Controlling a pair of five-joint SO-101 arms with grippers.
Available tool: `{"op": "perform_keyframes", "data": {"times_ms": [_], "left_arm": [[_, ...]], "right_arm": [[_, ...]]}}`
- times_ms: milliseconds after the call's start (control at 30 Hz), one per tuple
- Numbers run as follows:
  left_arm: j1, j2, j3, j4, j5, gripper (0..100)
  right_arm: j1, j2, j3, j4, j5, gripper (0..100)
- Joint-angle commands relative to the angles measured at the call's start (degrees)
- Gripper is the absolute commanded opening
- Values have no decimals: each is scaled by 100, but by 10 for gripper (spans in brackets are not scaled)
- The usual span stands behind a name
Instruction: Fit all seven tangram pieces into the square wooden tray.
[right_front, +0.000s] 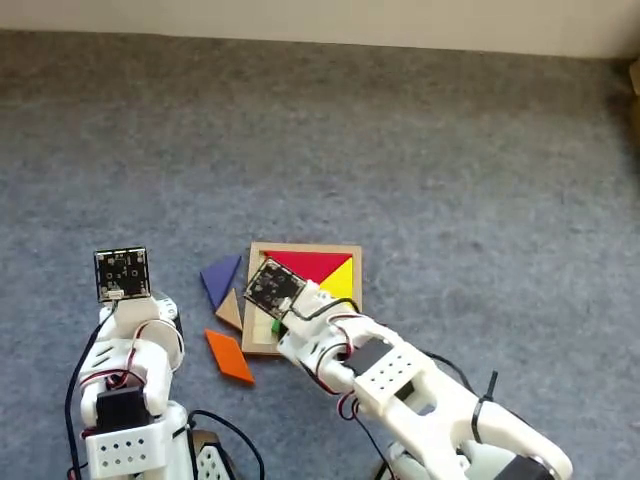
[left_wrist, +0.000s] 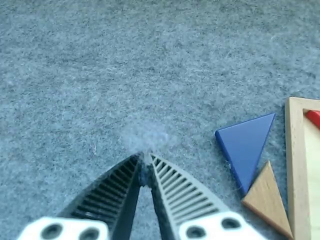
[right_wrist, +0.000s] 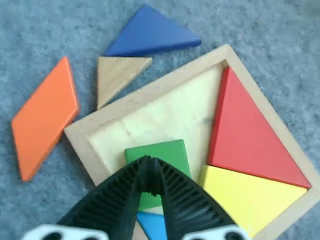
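1. Tray (right_front: 305, 246) lies flat on the grey surface (right_front: 420, 150), seen from the high view, with the right arm stretched over its 6 o'clock edge.
2. Inside the tray, the red triangle (right_front: 312, 266) fills the 12 o'clock side. The yellow triangle (right_front: 343, 281) sits against the 3 o'clock side, and the two meet along one edge.
3. Green square (right_wrist: 159, 154) lies flat in the tray toward 7 o'clock. A light-blue piece (right_wrist: 151, 223) is just beside it, partly hidden behind the tool. The rest of the tray floor, from 9 o'clock toward the centre, is bare wood.
4. Right tool (right_wrist: 149, 172) is narrow, its tips together with nothing between them. It hangs directly over the green square, and I cannot tell whether the tips touch it.
5. Three pieces lie outside on the surface. The blue triangle (right_front: 220, 280) is at 9 o'clock from the tray, just beside the rim. The wood triangle (right_front: 231, 311) is tucked between the blue triangle and the rim, near both.
6. Orange parallelogram (right_front: 229, 356) lies at 7 o'clock from the tray, apart from the other pieces.
7. Left tool (left_wrist: 145, 167) is narrow too, its tips pressed together and holding nothing. It is over open surface, well apart from the blue triangle, at 9 o'clock from the tray.
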Motion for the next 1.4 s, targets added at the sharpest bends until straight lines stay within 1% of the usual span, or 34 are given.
{"op": "perform_keyframes", "data": {"times_ms": [0, 200, 300, 433, 467, 567, 667, 767, 867, 1067, 1200, 1233, 1367], "left_arm": [[-84, -48, 110, -70, -62, 8], [-84, -48, 110, -70, -62, 8], [-84, -48, 110, -70, -62, 8], [-75, -48, 110, -70, -62, 8], [-66, -48, 110, -70, -62, 8], [-75, -48, 110, -70, -62, 8], [-75, -48, 110, -70, -62, 8], [-75, -48, 110, -79, -62, 8], [-75, -48, 110, -79, -62, 8], [-75, -48, 110, -88, -62, 8], [-48, -48, 92, -79, -79, 8], [-48, -48, 92, -70, -132, 8], [-57, -48, 92, -62, -932, 8]], "right_arm": [[259, -136, -4, -127, 0, 12], [321, -136, 400, -110, 765, 9], [470, -145, 558, -110, 835, 9], [875, -215, 585, -84, 844, 9], [963, -224, 567, 66, 844, 9], [1130, -242, 505, 980, 844, 9], [1174, -462, -4, 1710, 844, 9], [1323, -1112, -303, 2457, 835, 9], [1578, -2114, -400, 3125, 835, 9], [2264, -4479, -303, 4180, 826, 9], [2800, -5938, 119, 5024, 826, 9], [2949, -6281, 303, 5138, 818, 9], [3407, -7336, 1437, 5226, 809, 9]]}}
